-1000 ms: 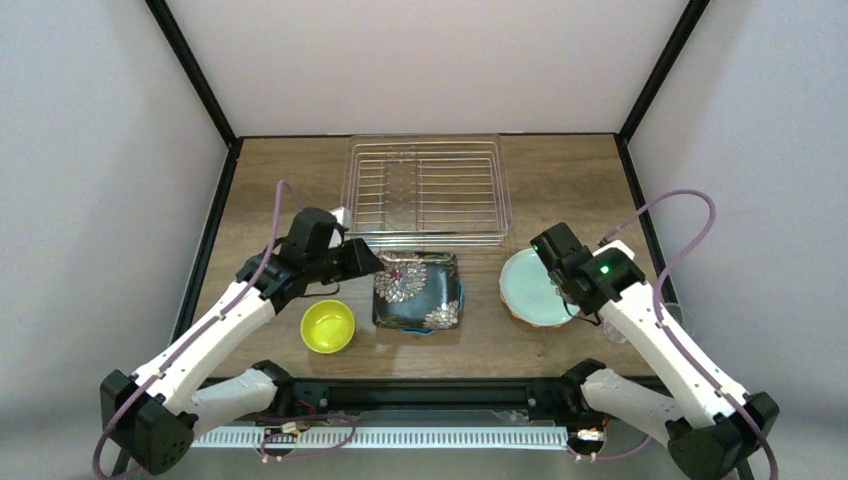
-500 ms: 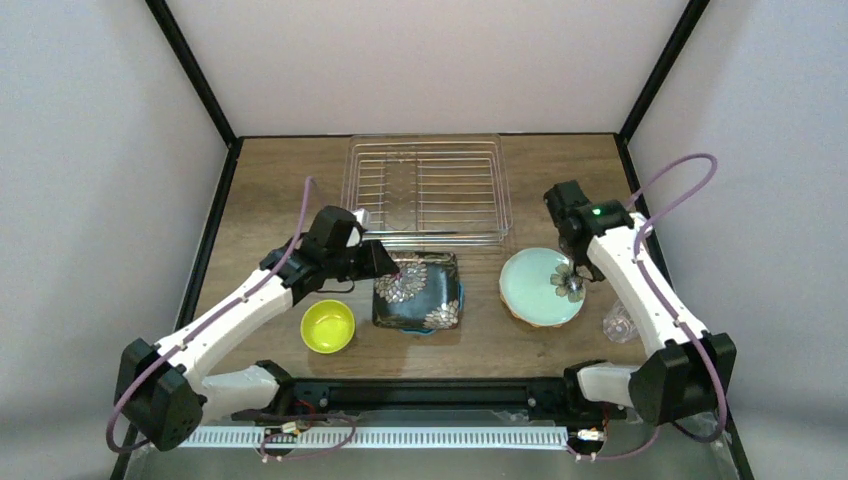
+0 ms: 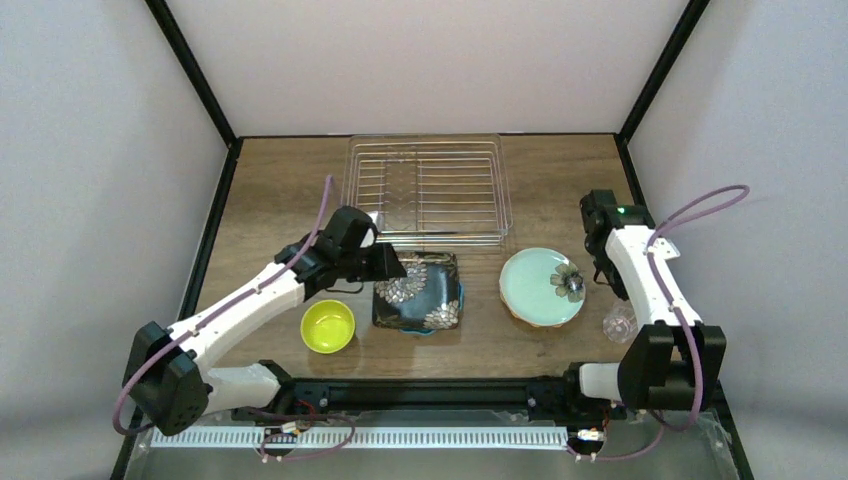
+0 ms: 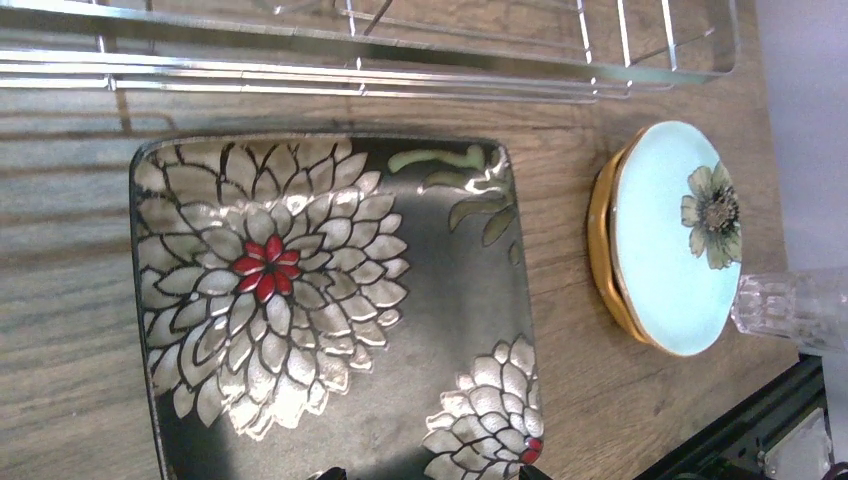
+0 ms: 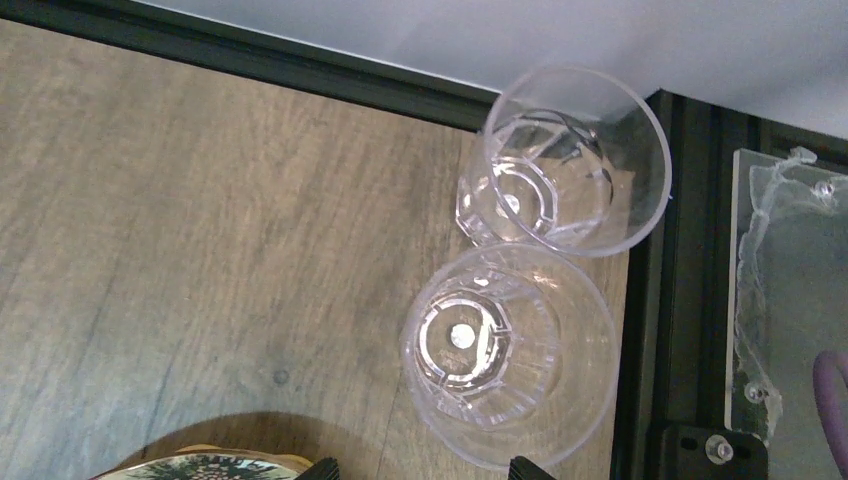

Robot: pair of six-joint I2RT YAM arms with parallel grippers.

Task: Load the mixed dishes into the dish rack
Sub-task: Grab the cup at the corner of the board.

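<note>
A: So, which step?
B: Reaching; no dish in the rack (image 3: 430, 240) yet. The left gripper (image 3: 392, 265), fingers apart, hovers over the black plate (image 4: 330, 300) just before the rack. The right gripper (image 3: 606, 275), likewise spread, hangs above a glass (image 5: 510, 350) at far right.
A: Next?
B: Probably descend, straddle a rim, close.

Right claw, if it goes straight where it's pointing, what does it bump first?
Probably the nearer clear glass, standing upright straight ahead of the open right claw; a second glass sits just beyond it.
</note>
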